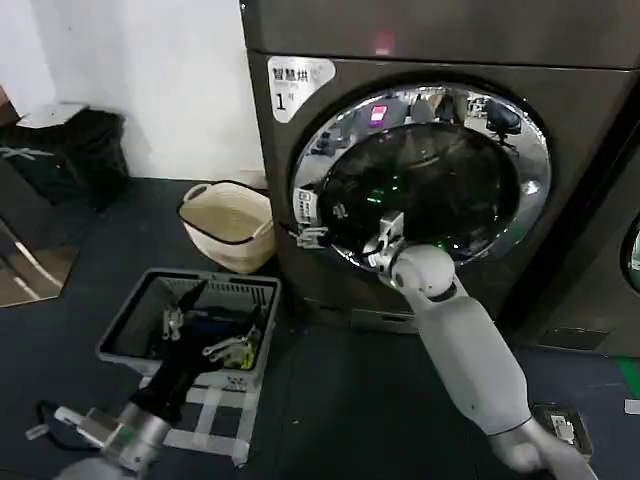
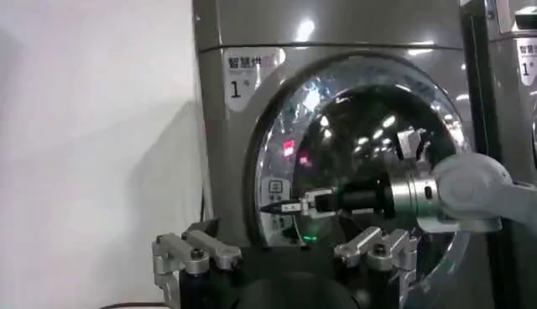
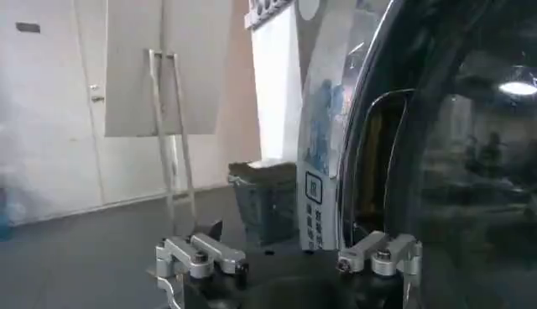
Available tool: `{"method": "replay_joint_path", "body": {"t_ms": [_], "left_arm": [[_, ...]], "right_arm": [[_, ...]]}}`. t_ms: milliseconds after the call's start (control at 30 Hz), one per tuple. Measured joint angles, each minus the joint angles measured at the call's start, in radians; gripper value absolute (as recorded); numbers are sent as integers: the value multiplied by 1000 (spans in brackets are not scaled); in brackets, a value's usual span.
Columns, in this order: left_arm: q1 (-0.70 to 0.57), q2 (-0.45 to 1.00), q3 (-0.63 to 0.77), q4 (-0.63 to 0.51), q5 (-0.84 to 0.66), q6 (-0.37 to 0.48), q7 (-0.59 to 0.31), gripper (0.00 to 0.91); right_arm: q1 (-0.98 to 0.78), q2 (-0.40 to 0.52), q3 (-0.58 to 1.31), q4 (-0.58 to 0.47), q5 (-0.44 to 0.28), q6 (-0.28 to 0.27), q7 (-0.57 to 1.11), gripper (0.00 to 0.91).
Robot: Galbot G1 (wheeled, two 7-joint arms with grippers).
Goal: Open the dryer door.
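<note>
Reaching across the door (image 1: 430, 180), the right tool (image 1: 322, 236) sits at the chrome rim's left edge, beside a small label there. From the left wrist view its fingers (image 2: 281, 206) are seen edge-on, spread open at the rim, but whether they are meant for a latch or the door's lip I cannot tell. The door fills most of the dryer (image 1: 300, 150) front; in the right wrist view a dark gap shows between rim and housing, so it seems just cracked, not swung out.

The likely failure is a slip: the chrome is smooth and curved, and a narrow pinch pulled at an angle could slide off and let the door fall shut. Pulling straight out instead of along the hinge arc could also jam the arm, whose forearm (image 1: 470, 350) lies across the door's own swing path.

The left tool (image 1: 185, 340) hangs low over a grey crate (image 1: 130, 320) on the floor, fingers spread, idle. A wicker basket (image 1: 230, 225) stands just beside the dryer's lower left corner, near where the door edge would sweep. A black bin (image 1: 85, 150) stands by the wall, well apart.
</note>
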Motion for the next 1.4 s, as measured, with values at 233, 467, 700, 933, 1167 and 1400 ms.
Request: {"method": "replay_joint_path", "body": {"t_ms": [233,467,700,933,1167,1400], "left_arm": [[0,0,-1,-2,0,1,0,907],[0,1,-3,-7,-5,3,-1,907],[-7,8,-22,-6,-20,22,-5,907],[-13,15,-35,-9,-39,33,-8,907],[-16,13,-45,-11,-47,40,-6,907],[-16,15,-53,-20,-57,50,-11,907]], "right_arm": [[-11,-10,6,14,16,0,-30,907],[-28,-22,13,33,16,-5,-84,907],[-36,-56,30,40,14,-10,-189,907],[-43,-103,48,41,13,1,-286,907],[-57,-143,64,44,-8,33,-365,907],[-78,-166,73,53,-19,63,-433,907]]}}
